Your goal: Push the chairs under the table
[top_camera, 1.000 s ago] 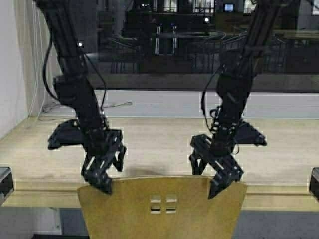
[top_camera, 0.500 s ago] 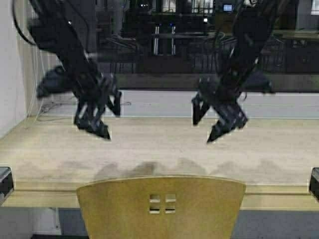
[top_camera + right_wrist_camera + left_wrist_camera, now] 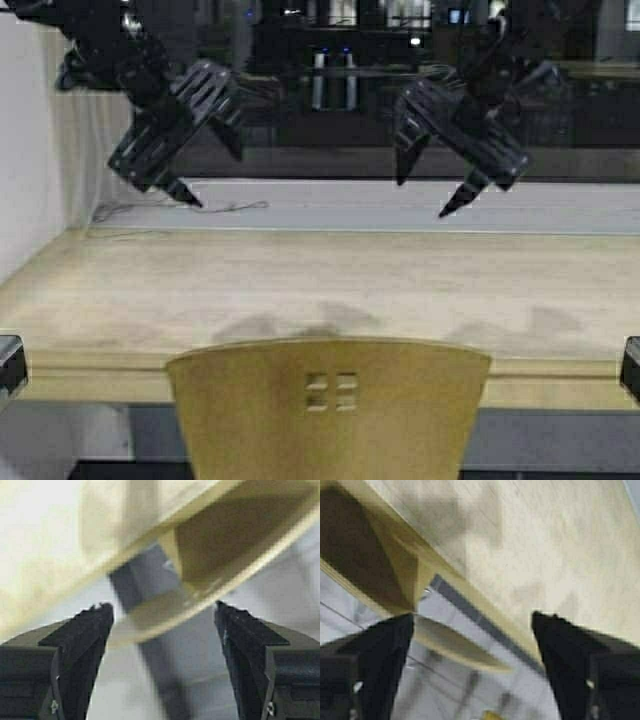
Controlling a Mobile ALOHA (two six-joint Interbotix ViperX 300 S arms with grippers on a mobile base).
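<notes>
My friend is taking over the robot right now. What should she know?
Left gripper: open, holding nothing, raised high over the table on the left.
Right gripper: open, holding nothing, raised high on the right.
Chair: straight ahead, its back close against the table's front edge. Neither gripper touches it.
Done: this chair looks pushed in, though its seat is hidden, so that is a guess.
Left: no other chairs show in these views; look for them and push them in too.
</notes>
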